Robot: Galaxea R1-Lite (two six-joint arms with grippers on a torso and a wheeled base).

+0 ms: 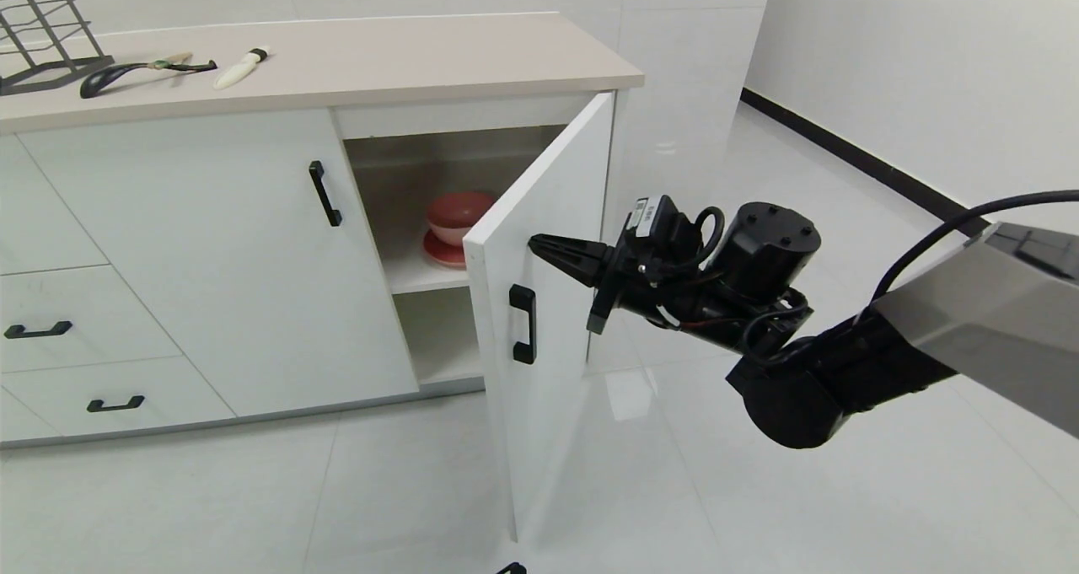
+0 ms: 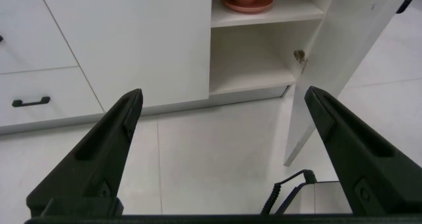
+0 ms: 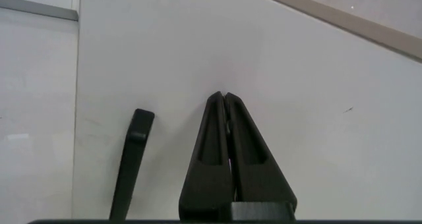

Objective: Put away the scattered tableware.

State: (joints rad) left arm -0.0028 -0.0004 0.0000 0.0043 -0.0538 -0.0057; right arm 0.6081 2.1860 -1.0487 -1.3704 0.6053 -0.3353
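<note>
Slippage looks likely tbh: right gripper (image 1: 536,242), tips pinched together, presses the smooth cabinet door (image 1: 552,186) near its handle (image 1: 523,324). Left gripper (image 2: 223,92) is spread wide apart.

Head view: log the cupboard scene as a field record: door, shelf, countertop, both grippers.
Door: white cupboard door partly open, black bar handle on its outer face
Shelf: pink bowl on pink plate
Countertop: black ladle, white-handled utensil, black wire rack
Right gripper: shut, tips at the door's outer face near the handle
Left gripper: open, facing the floor before the cupboard
</note>
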